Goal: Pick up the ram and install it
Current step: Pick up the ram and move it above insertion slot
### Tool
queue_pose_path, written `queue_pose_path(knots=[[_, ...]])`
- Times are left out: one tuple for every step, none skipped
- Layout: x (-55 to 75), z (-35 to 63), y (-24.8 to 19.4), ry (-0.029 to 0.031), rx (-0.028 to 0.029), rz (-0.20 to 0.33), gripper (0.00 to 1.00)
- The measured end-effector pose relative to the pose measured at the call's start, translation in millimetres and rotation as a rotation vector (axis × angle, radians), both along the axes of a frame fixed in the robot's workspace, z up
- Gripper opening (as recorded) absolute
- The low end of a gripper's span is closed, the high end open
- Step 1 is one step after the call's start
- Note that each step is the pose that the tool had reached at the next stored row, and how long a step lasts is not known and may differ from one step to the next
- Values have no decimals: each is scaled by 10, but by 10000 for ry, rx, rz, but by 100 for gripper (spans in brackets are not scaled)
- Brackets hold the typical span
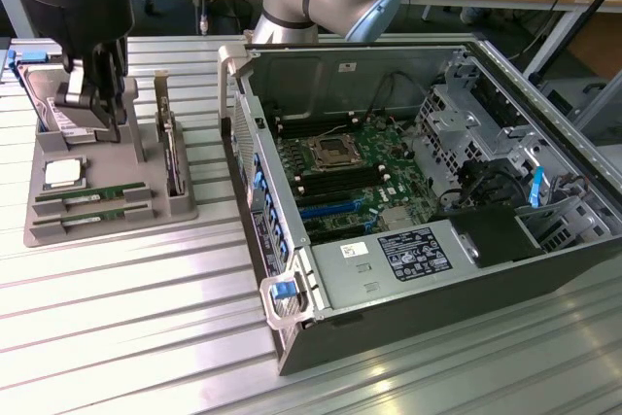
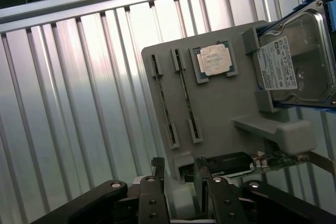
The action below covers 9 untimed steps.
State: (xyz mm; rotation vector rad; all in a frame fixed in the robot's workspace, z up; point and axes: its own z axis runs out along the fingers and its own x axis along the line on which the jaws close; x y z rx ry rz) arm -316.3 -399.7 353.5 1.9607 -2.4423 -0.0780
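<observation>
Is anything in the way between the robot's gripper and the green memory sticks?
No, nothing visible blocks them. The open gripper hangs over the gray tray, and the two green memory sticks lie uncovered in their slots. The silver chip near them lies flat in its own pocket.

Open computer case [image 1: 466,303] lies on the ribbed metal worktop [image 1: 126,318], motherboard [image 1: 350,172] exposed. Near it, a gray tray [image 1: 112,167] carries a square processor chip [image 1: 61,173] and a hard drive [image 2: 299,61] (white label showing).
</observation>
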Motion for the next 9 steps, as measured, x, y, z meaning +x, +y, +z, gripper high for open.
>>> queue_pose_path(knots=[[0, -6, 0, 1, 0, 10, 36], [0, -13, 0, 0, 0, 21, 36], [0, -20, -1, 0, 0, 33, 36], [0, -26, -1, 0, 0, 45, 36], [0, -31, -1, 0, 0, 55, 36], [0, -38, -2, 0, 0, 69, 36], [0, -43, -2, 0, 1, 79, 36], [0, -48, -2, 0, 0, 88, 36], [0, -51, -2, 0, 0, 96, 36]])
